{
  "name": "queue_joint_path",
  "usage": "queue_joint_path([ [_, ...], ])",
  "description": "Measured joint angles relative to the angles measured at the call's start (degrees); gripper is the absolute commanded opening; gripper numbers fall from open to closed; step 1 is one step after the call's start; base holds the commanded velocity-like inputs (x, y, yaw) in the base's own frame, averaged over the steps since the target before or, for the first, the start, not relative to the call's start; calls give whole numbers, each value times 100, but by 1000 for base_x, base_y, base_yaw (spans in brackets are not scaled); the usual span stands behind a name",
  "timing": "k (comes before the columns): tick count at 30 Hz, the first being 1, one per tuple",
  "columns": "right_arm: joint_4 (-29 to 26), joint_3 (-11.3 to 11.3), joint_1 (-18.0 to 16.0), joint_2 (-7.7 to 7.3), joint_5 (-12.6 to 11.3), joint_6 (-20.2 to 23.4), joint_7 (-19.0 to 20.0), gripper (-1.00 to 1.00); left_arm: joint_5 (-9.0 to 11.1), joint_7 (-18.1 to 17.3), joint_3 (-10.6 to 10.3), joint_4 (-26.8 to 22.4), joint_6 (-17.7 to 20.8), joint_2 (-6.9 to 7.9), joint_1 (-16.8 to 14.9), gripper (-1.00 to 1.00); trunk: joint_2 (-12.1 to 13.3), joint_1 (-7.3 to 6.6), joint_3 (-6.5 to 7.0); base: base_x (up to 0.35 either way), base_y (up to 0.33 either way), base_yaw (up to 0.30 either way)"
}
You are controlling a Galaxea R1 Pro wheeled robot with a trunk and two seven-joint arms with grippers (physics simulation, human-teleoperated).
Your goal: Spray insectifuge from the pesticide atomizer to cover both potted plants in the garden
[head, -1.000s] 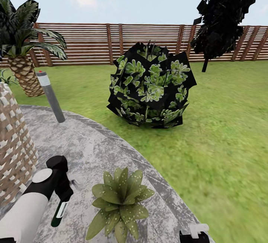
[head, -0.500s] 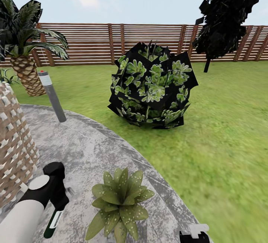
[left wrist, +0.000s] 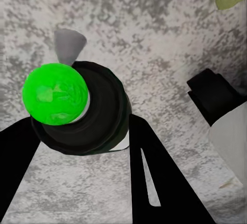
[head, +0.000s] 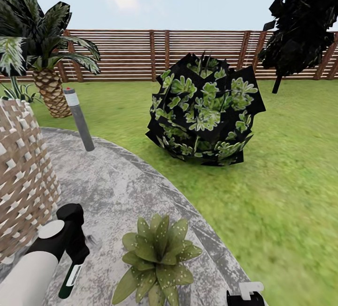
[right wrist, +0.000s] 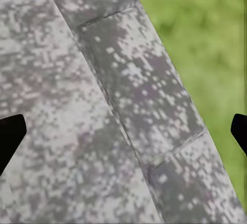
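Observation:
My left gripper (head: pixel 74 260) is shut on the pesticide atomizer (head: pixel 70 279), a slim dark bottle with a white label that hangs tilted over the patio. In the left wrist view the atomizer's bright green top knob faces the camera, with a black finger (left wrist: pixel 154 167) on each side of its dark body. One potted plant (head: pixel 157 260), a low rosette of spotted green leaves, stands on the grey stone patio (head: pixel 122 188) just right of the bottle. My right gripper (head: pixel 246 293) sits low at the picture's lower edge and is open above the patio's rim (right wrist: pixel 128 95).
A woven wicker object (head: pixel 23 179) stands close on the left. A grey post (head: pixel 80 120) rises at the patio's edge, with a palm (head: pixel 47 66) behind it. A big dark bush (head: pixel 206 109) sits on the lawn (head: pixel 281 179). A slatted fence (head: pixel 131 55) closes the back.
The whole picture has shifted right, so the camera has turned left. The left gripper has sunk a little with the atomizer still in it.

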Motion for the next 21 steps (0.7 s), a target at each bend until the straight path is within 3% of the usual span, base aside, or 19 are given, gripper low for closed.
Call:
queue_joint_path([
  [5,-2,-1,0,-1,3,0,0,100,-2,0,-30,-63,17,-231,-76,-100,0,0,0,2,-1,0],
  [10,-2,-1,0,-3,3,-2,0,100,-32,0,-92,-58,21,-243,-71,-100,0,0,0,0,0,0],
  [12,-2,-1,0,-3,3,0,0,100,-160,0,-68,-58,19,-177,-35,-100,0,0,0,0,0,0],
  [17,-2,2,0,-3,3,0,3,100,-212,0,-41,-64,46,-218,-90,-100,0,0,0,0,0,0],
  [21,-2,7,0,0,10,0,14,100,-213,2,-73,-75,535,-251,-385,-100,0,0,0,0,0,0],
])
